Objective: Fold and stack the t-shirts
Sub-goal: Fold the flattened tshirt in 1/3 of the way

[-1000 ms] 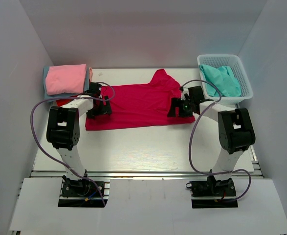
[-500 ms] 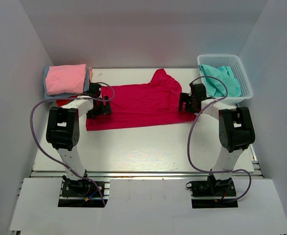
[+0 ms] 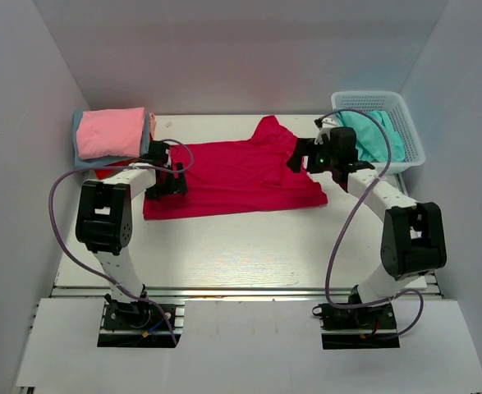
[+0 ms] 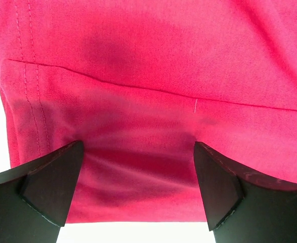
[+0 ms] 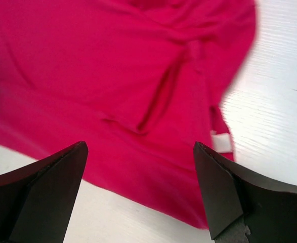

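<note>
A crimson-magenta t-shirt (image 3: 232, 176) lies spread flat across the middle of the table. My left gripper (image 3: 172, 184) sits low over its left hem, open, with cloth between the fingers but not pinched (image 4: 138, 187). My right gripper (image 3: 298, 161) hovers open above the shirt's right side, near a sleeve fold (image 5: 140, 187); the view is blurred. At the back left is a stack of folded t-shirts, with a light pink one (image 3: 109, 133) on top, a grey-blue one (image 3: 78, 146) under it and a red one (image 3: 103, 172) peeking out below. A teal t-shirt (image 3: 372, 135) lies in the basket.
The white mesh basket (image 3: 411, 131) stands at the back right, close behind my right arm. White walls close in the table on three sides. Bare white table (image 3: 241, 246) stretches between the shirt and the arm bases. A small white label (image 5: 220, 142) shows at the shirt's edge.
My right gripper has risen from the shirt's lower right edge and swung back toward the basket, staying open. The left gripper has stayed at the left hem.
</note>
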Available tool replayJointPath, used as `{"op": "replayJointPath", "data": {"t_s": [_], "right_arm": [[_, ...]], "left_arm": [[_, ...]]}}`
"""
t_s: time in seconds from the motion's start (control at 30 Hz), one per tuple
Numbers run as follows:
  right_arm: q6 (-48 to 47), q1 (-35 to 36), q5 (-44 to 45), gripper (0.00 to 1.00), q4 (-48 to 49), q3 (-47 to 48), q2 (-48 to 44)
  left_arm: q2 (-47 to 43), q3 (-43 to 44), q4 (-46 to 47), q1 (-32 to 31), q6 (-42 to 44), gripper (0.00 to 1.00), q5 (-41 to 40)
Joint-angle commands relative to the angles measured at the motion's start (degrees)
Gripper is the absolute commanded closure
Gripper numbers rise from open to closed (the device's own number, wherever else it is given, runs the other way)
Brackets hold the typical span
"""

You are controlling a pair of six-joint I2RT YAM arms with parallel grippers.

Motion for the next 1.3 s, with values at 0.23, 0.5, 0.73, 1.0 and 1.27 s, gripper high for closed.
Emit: {"op": "replayJointPath", "data": {"t_s": [0.23,0.5,0.73,1.0,1.27], "right_arm": [[11.6,0.9,-3.0,0.10,1.1,-0.4,11.5],[20.0,0.5,3.3,0.10,1.6,-15.5,5.4],[21.1,1.0,10.2,0.10,-7.4,-29.3,-10.6],[10.6,2.7,-0.3,0.10,-9.8,-27.9,-25.3],[6.9,4.8,-7.8,0.10,-6.4,-21.8,-16.6]], "left_arm": [[-2.6,-1.8,0.5,-0.2,-0.3,0.00,5.9],[-6.2,-9.6,2.6,-1.3,-4.4,0.00,7.5],[-14.6,-19.4,5.7,-3.9,-7.6,0.00,12.4],[-29.8,-20.6,1.3,-5.9,-11.2,0.00,6.8],[-32.0,-15.9,4.2,-5.9,-11.7,0.00,-2.2]]}}
